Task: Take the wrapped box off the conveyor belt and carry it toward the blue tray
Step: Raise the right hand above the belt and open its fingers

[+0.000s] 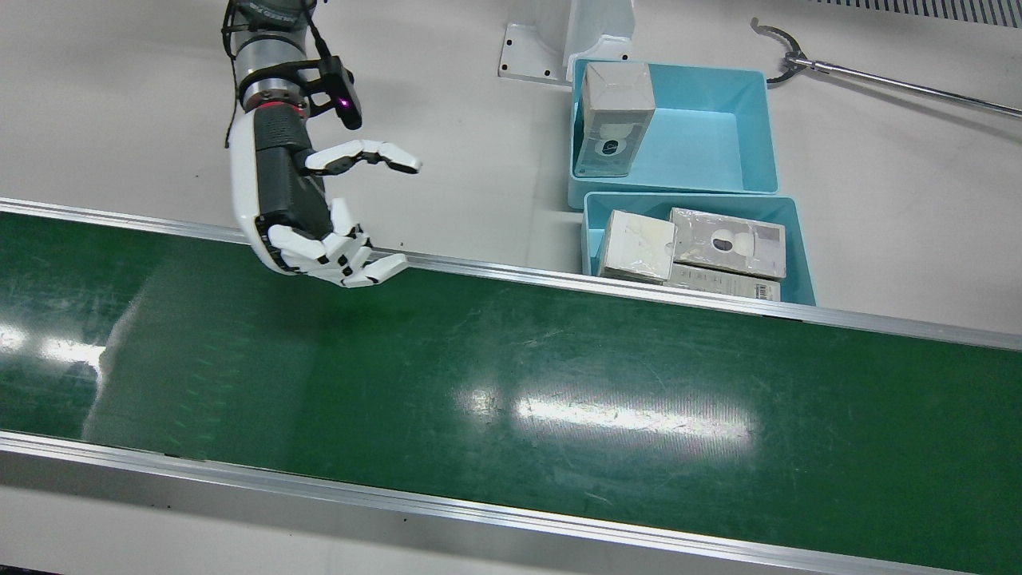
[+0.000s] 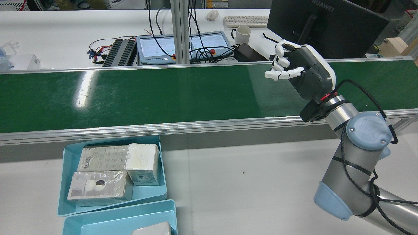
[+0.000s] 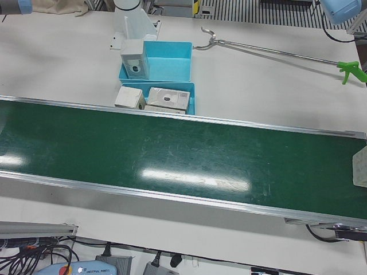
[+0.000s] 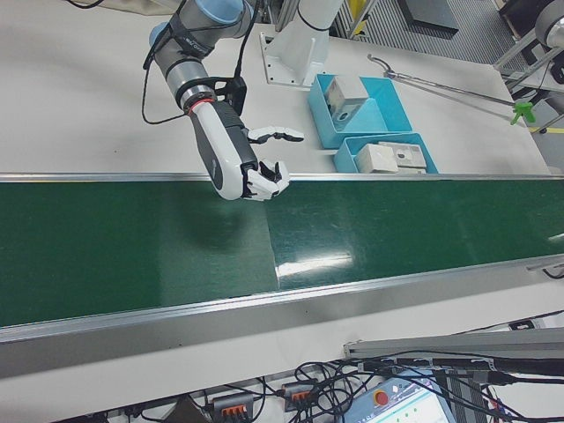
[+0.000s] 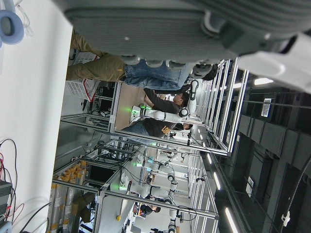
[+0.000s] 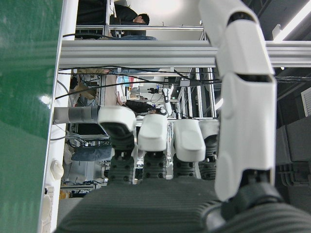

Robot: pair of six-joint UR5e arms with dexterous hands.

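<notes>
White box corner on belt shows only left-front.

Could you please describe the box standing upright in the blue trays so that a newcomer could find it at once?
Beside the long green conveyor belt sit two light blue plastic trays. In the one farther from the belt, a grey plastic-wrapped box leans against the wall; unlike the three boxes crowding the nearer tray, it is alone.

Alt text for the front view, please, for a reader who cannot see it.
The right hand hangs open and holds nothing over the far edge of a bare green conveyor belt. Beyond the belt, two blue trays hold wrapped boxes; a reach-grabber tool lies nearby.
</notes>
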